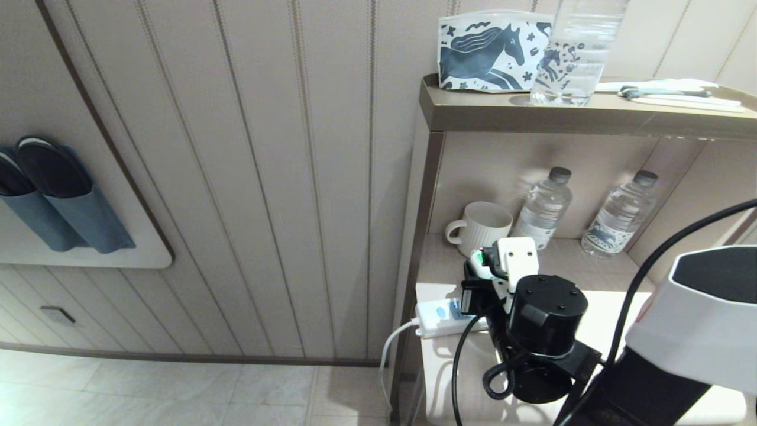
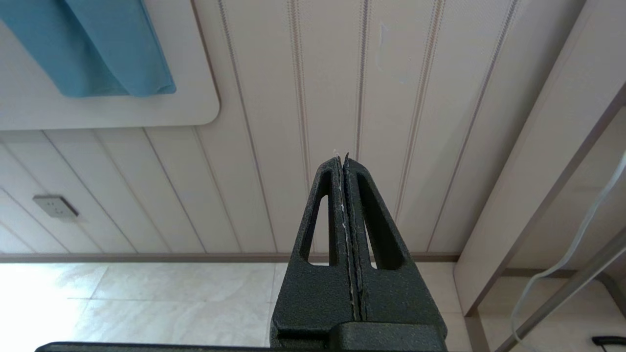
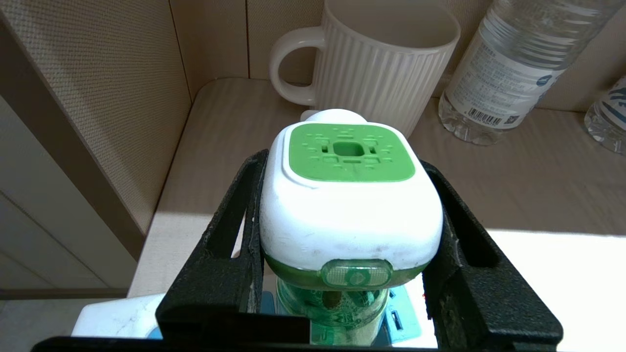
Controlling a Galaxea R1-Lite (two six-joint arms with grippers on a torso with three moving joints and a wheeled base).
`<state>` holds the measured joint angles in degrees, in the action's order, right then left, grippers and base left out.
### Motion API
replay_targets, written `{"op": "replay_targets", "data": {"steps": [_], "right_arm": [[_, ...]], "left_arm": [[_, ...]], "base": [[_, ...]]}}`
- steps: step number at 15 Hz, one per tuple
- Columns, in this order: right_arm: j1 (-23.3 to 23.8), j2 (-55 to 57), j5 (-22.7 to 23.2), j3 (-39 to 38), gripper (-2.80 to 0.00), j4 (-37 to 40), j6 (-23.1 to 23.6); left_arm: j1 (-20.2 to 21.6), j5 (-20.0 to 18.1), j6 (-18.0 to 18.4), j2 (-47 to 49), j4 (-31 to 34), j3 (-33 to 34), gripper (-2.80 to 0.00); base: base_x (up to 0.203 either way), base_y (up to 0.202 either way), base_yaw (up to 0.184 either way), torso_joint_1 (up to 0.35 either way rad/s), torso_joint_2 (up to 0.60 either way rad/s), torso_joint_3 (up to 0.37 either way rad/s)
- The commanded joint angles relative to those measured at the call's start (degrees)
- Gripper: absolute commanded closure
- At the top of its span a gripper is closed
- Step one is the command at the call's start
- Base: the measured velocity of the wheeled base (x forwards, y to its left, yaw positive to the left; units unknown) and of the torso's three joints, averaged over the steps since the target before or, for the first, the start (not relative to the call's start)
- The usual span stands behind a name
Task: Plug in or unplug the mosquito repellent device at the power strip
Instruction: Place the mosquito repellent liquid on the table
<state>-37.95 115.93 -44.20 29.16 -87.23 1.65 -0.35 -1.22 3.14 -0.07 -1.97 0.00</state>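
The left gripper [image 2: 345, 161] hangs by the ribbed wall panel, its textured black fingers pressed together. On the lower shelf [image 1: 568, 254], the glossy white power strip [image 1: 440, 310] lies at the front left edge. Over it, the right gripper [image 3: 349, 234] clamps the rounded white, green-topped mosquito repellent device [image 3: 349, 195], near the fluted mug [image 3: 381, 63].

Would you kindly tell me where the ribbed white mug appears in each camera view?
Head view: mug on the lower shelf, behind the right tool, left of two bottles.
Left wrist view: not in it.
Right wrist view: mug behind the mosquito repellent device.
Shared landmark: the nearest water bottle.
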Motion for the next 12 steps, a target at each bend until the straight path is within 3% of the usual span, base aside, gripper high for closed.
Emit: {"op": "replay_targets", "data": {"steps": [1,12], "right_arm": [[-0.20,0.53,-0.36,0.11,0.00,-2.72,-0.06],[-0.20,0.97,-0.53,-0.07,0.00,-2.72,-0.15]], "left_arm": [[-0.09,-0.01,0.02,0.07,-0.05,0.00,0.00],[0.00,-0.01,0.02,0.07,-0.05,0.00,0.00]], "base": [[0.000,0.000,0.000,0.000,0.00,0.000],[0.000,0.000,0.000,0.000,0.00,0.000]]}}
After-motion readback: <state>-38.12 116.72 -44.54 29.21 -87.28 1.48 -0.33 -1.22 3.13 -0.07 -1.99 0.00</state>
